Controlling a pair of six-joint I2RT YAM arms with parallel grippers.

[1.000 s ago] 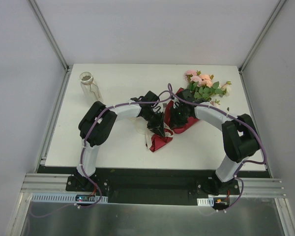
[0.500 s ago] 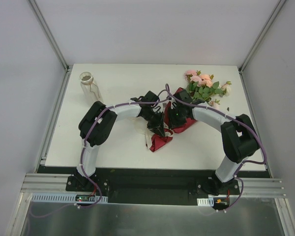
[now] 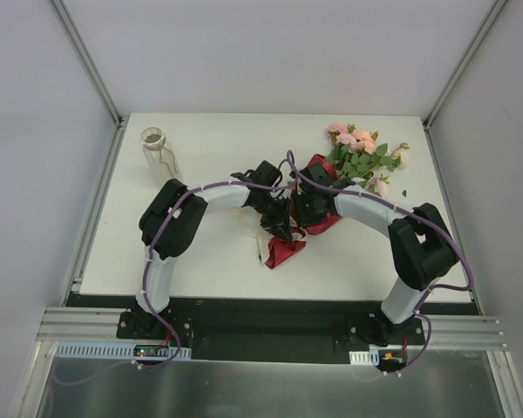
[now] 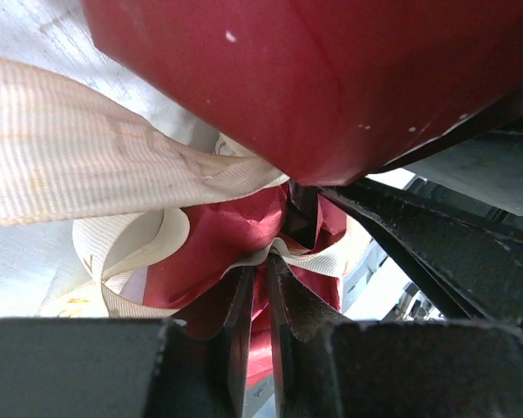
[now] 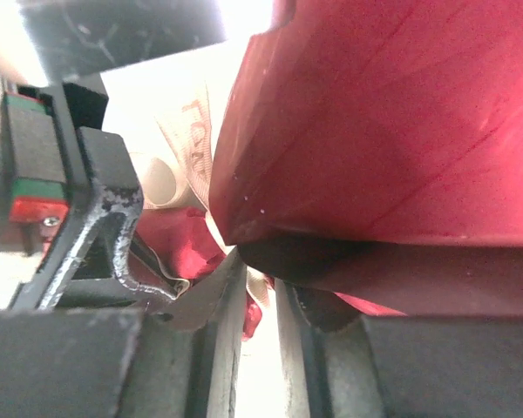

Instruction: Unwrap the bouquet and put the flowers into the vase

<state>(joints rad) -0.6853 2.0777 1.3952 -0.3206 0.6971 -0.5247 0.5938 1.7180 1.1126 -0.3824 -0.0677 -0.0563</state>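
While left gripper [image 4: 261, 266] pinches cream ribbon [image 4: 96, 165] at the bouquet [image 4: 331, 87] waist, right gripper [image 5: 261, 279] sits nearly closed alongside, hold unclear. Untying step. Next: draw ribbon clear of left fingertips.

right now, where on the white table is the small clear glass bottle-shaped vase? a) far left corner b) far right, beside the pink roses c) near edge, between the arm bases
a: the vase sits at the table's far left corner, well apart from the red-wrapped bouquet.
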